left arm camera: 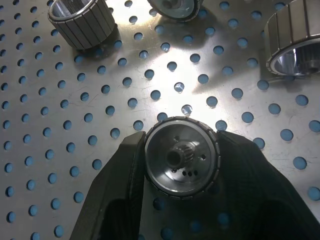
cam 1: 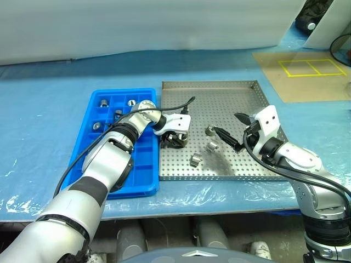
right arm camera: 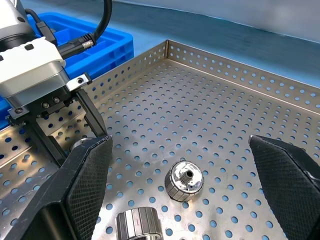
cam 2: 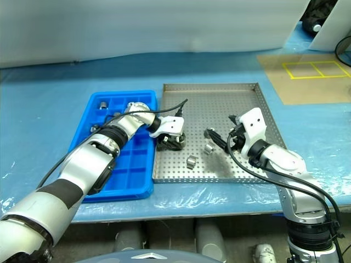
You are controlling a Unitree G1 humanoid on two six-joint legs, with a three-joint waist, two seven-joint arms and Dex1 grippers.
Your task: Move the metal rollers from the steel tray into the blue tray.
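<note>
- Black fingers (left arm camera: 125,170) of my left gripper (left arm camera: 181,170) are clamped on one metal roller (left arm camera: 181,161), one finger on each side of its ribbed wall, its hollow hub facing my wrist camera.
- That roller rests on the perforated floor of the steel tray (cam 1: 219,96), near the tray's left edge, just beside the blue tray (cam 1: 90,118).
- My left gripper reaches down and to the right over the blue tray's right rim into the steel tray, with a black cable (cam 1: 170,108) arching above its wrist.
- My right gripper (cam 1: 233,129) hovers over the right half of the steel tray with its jaws spread wide apart and nothing between them.
- Three more loose rollers lie on the steel floor between my two grippers: one (cam 1: 209,130) near my right fingertips, one (cam 1: 212,146) a little nearer to me, and one (cam 1: 194,159) closest to the tray's near rim.
- From my right wrist, one of these (right arm camera: 184,180) lies tilted with its splined bore showing, and another (right arm camera: 137,225) lies on its side with its ribbed wall showing.
- Several rollers already sit in the far compartments of the blue tray, among them one (cam 1: 103,102) at the far left and one (cam 1: 131,102) towards the right.
- Both trays rest side by side on a table covered in blue plastic sheet (cam 1: 44,109).
</note>
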